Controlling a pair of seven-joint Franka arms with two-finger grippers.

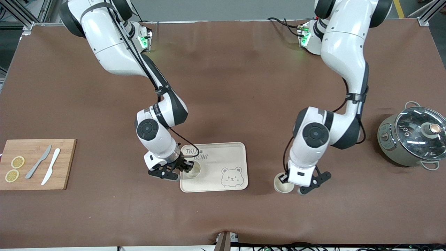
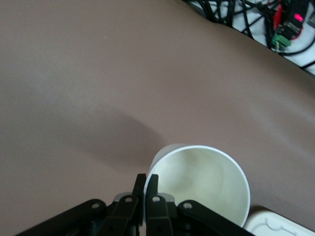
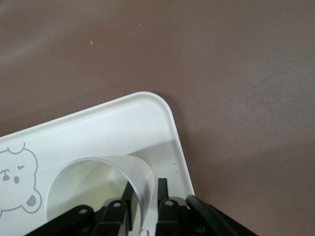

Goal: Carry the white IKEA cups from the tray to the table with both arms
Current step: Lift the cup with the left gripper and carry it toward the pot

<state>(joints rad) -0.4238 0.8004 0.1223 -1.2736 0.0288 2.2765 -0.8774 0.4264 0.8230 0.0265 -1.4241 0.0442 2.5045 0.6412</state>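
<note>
One white cup stands on the cream bear tray, at the tray's corner toward the right arm's end. My right gripper is down at it. In the right wrist view one finger is inside the cup and one outside, with a gap to the wall, so it is open. The second white cup is in the air over the brown table beside the tray, toward the left arm's end. My left gripper is shut on its rim wall; this also shows in the left wrist view, cup.
A wooden cutting board with two lemon slices and two knives lies at the right arm's end. A grey pot with a glass lid stands at the left arm's end. The tray's corner lies below and beside the second cup.
</note>
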